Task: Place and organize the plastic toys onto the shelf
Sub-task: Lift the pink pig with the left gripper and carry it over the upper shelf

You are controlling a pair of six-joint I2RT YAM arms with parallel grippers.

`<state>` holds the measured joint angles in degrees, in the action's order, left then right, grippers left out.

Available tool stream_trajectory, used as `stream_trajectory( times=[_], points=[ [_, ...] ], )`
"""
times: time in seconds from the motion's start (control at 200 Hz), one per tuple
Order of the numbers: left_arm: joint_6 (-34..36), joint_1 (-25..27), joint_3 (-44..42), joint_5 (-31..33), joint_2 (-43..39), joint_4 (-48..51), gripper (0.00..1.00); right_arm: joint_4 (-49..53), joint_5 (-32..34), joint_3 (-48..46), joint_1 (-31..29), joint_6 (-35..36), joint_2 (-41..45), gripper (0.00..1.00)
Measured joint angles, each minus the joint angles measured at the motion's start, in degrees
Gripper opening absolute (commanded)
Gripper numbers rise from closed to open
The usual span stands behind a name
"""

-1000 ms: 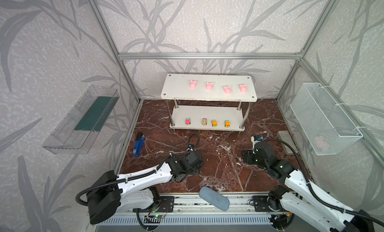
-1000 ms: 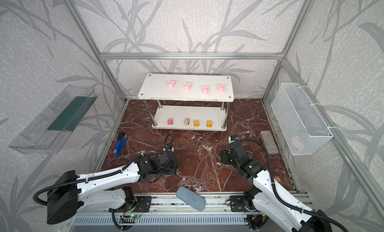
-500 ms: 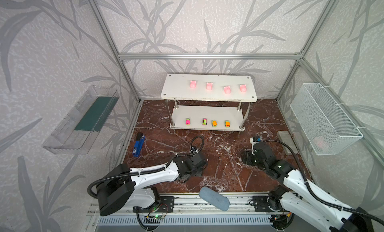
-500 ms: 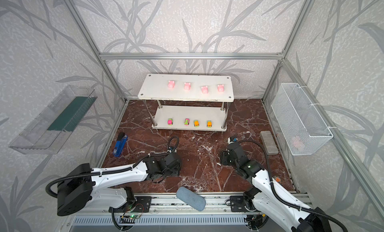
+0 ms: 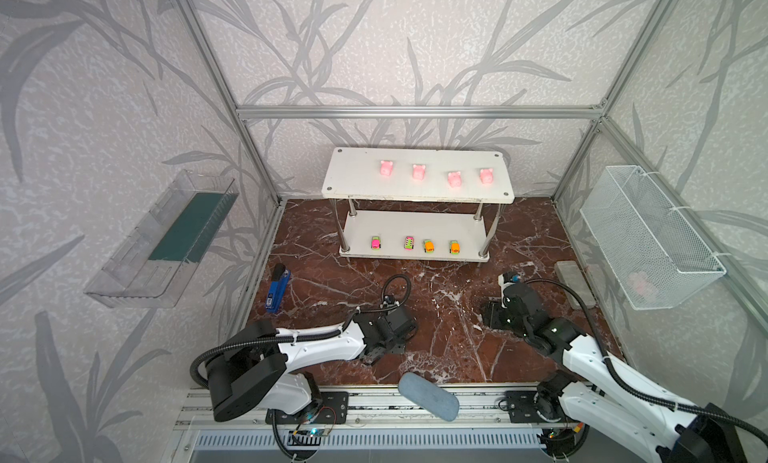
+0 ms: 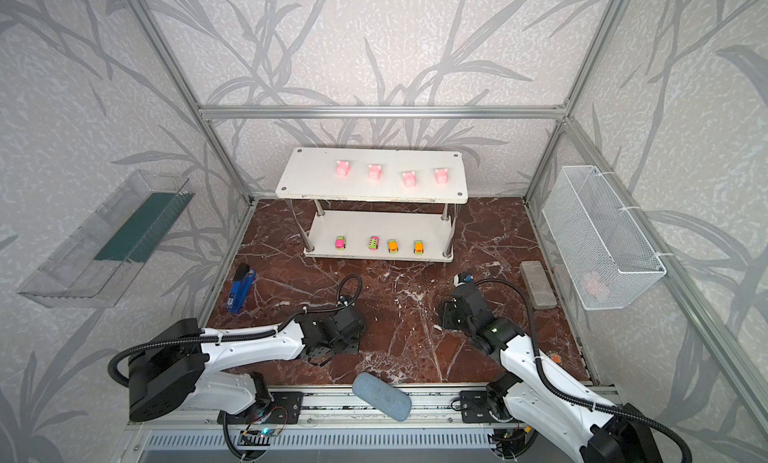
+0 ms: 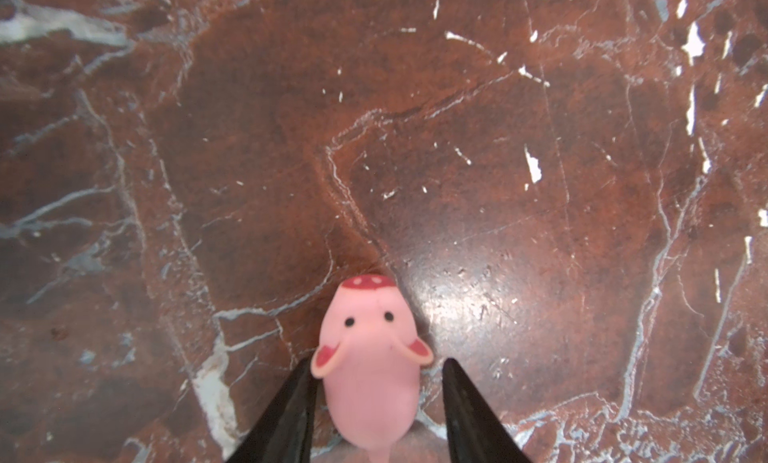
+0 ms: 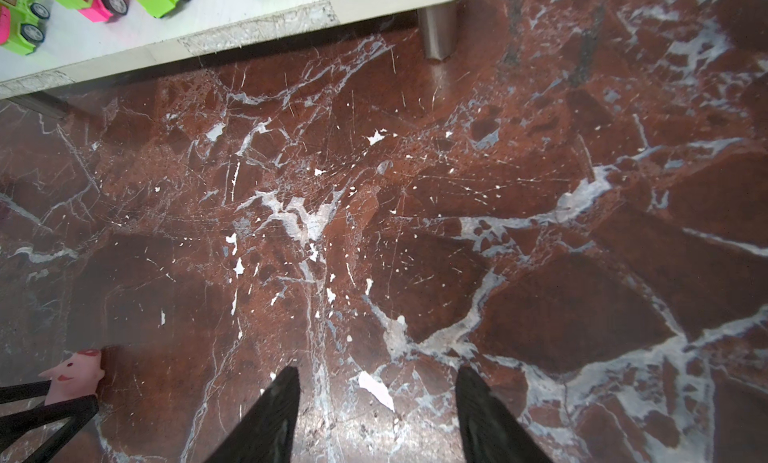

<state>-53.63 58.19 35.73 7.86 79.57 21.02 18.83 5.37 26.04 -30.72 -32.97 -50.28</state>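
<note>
1. We take the white shelf [image 5: 357,178] as our landmark. It stands upright on the red marble floor [image 5: 453,315].
2. The wire basket [image 5: 648,240] hangs well off the shelf's right end. It holds something pale pink that we cannot make out.
3. The left gripper [image 7: 378,363] is low over the floor, well in front of the shelf's middle. Its jaws stand parted on either side of the fifth pig [image 7: 368,340]. One finger [image 7: 291,411] touches an ear and the other shows a thin gap, so we see no clamp on it.
4. The right gripper [image 8: 376,371] hovers in front of the shelf's right end. Its jaws are spread wide, with only bare floor between them.
5. The blue stapler [image 5: 276,288] lies on the floor in front of the shelf, off its left end.
6. Four pigs [image 5: 419,171] stand in a spaced row on the shelf's top board, toward its right side.
7. The fifth pig is down at floor level, well in front of the shelf. We cannot tell whether it is resting or lifted.
8. Four toy cars [image 5: 409,243] line the front edge of the shelf's lower board. The two pink-and-green ones are on the left and the two orange-and-green ones on the right, and none touch.
</note>
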Motion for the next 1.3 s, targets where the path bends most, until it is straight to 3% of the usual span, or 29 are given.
stream_trajectory(
  times=[0.695, 0.915, 1.16, 1.3],
  points=[
    [-0.22, 0.00, 0.96, 0.98, 1.73, -0.79, 0.27, -1.88, -0.35, -0.85, 0.02, -0.44, -1.51, 0.61],
    [0.11, 0.00, 3.45, 1.46, 1.11, 5.57, 0.25, -2.27, -0.35, -1.11, 0.02, -0.48, -1.60, 0.61],
    [3.23, -1.16, 10.05, 2.67, -6.36, 15.61, 0.24, -2.43, -0.44, -1.40, 0.00, -0.85, -1.97, 0.61],
    [6.40, -5.27, 15.43, 2.19, -14.01, 21.05, 0.24, -2.69, -0.50, -1.68, 0.02, -1.03, -2.10, 0.61]
  ],
)
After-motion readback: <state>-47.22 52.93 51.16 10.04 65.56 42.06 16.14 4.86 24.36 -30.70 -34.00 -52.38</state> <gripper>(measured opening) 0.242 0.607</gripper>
